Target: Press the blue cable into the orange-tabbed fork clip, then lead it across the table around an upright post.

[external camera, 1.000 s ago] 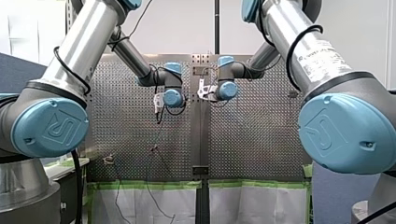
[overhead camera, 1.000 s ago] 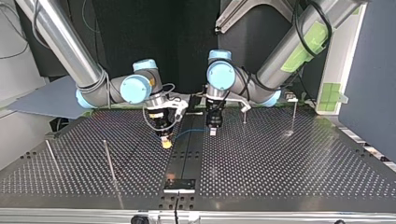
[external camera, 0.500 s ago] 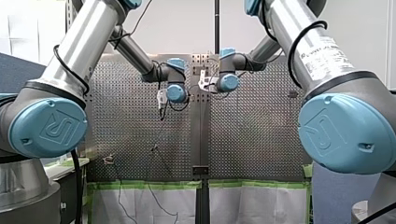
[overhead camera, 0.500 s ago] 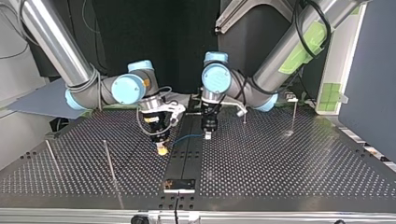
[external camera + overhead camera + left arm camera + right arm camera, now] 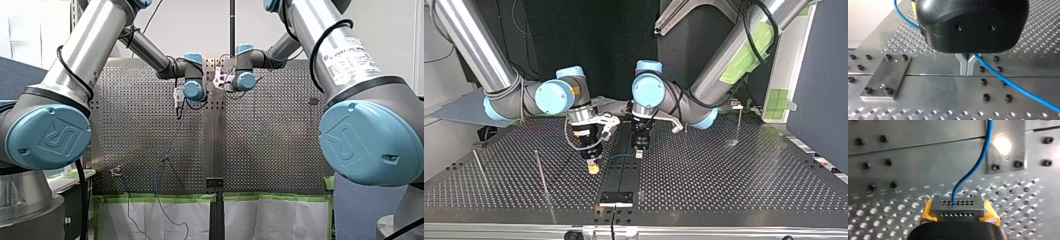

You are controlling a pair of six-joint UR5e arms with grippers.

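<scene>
Thin blue cable (image 5: 989,130), curved — upright post (image 5: 540,172) well apart.

Both arms I'm driving are bare silver tubes with grey joints and round light-blue caps (image 5: 52,136), each cap embossed with a logo and fixed by small screws. On my left arm (image 5: 95,42) and my right arm (image 5: 300,20) a black cable (image 5: 311,56) loops round the tube; the right also wears a white printed label (image 5: 350,55), the left green tape (image 5: 746,52). Up close, my left gripper (image 5: 967,73) has a rounded black housing with two small holes and thin grey metal fingers, while my right gripper (image 5: 958,207) is black with yellow pads (image 5: 926,213) flanking a grey tip drilled with two rows of holes.
</scene>
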